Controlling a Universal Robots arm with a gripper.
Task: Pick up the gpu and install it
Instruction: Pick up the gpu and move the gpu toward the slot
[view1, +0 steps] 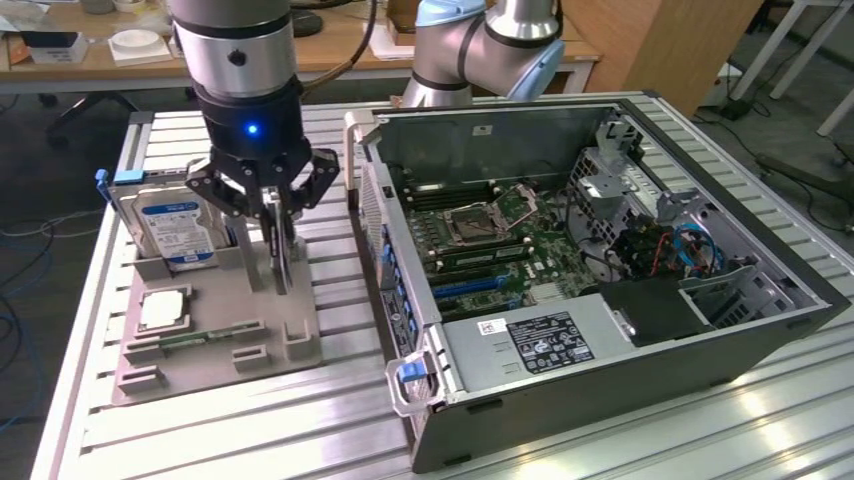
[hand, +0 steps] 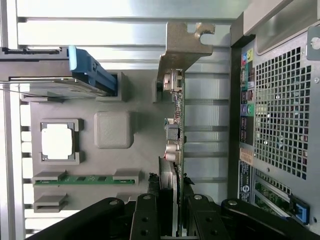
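The gpu (view1: 282, 262) hangs on edge over the grey parts holder (view1: 267, 335), to the exterior view's left of the open computer case (view1: 561, 350). In the wrist view the gpu (hand: 179, 125) is seen edge-on: a green card with its silver end bracket (hand: 185, 45) at the far end and the black cooler on one face. My gripper (view1: 275, 225) hangs straight over it. The gripper (hand: 171, 220) has one finger on each face of the card, shut on it. The card's lower edge is clear of the holder.
The holder carries a silver hard drive (view1: 174, 228), a square processor chip (view1: 163, 310) and a narrow green memory stick (view1: 200, 335). Inside the case the motherboard (view1: 494, 250) lies exposed. The case's perforated rear wall (hand: 280, 110) is close beside the gpu.
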